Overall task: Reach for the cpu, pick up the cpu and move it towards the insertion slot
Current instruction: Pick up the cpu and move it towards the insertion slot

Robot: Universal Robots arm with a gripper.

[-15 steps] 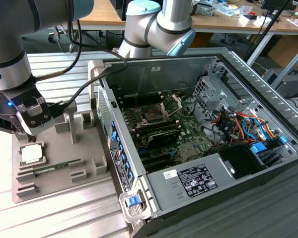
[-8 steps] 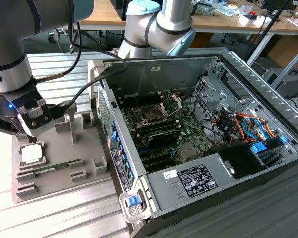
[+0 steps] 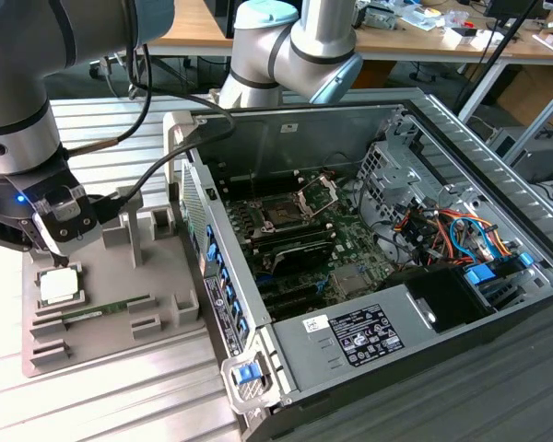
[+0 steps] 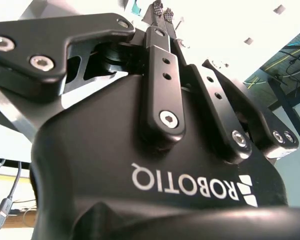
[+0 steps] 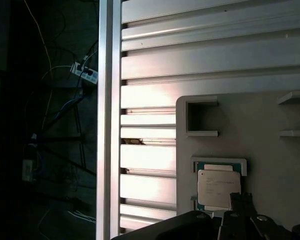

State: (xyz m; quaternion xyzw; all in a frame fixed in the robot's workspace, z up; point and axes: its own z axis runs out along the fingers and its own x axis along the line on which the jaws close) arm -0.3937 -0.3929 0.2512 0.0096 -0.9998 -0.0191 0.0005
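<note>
Grey tray (image 3: pixel 161 272), cpu (image 3: pixel 59 285) beneath claw (image 3: pixel 63 250), memory stick (image 3: pixel 106 311) beside

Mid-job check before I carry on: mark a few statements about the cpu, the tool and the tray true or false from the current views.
1. The small, pale silvery square cpu lies on the grey fixture tray. True.
2. The tool hangs over the square dark, silver-framed insertion slot. False: it hangs over the tray, close above the cpu.
3. A long thin green memory stick lies on the same tray as the cpu. True.
4. The cpu is lifted clear of the tray. False: it rests in its tray pocket, as the first wrist view also shows.
</note>
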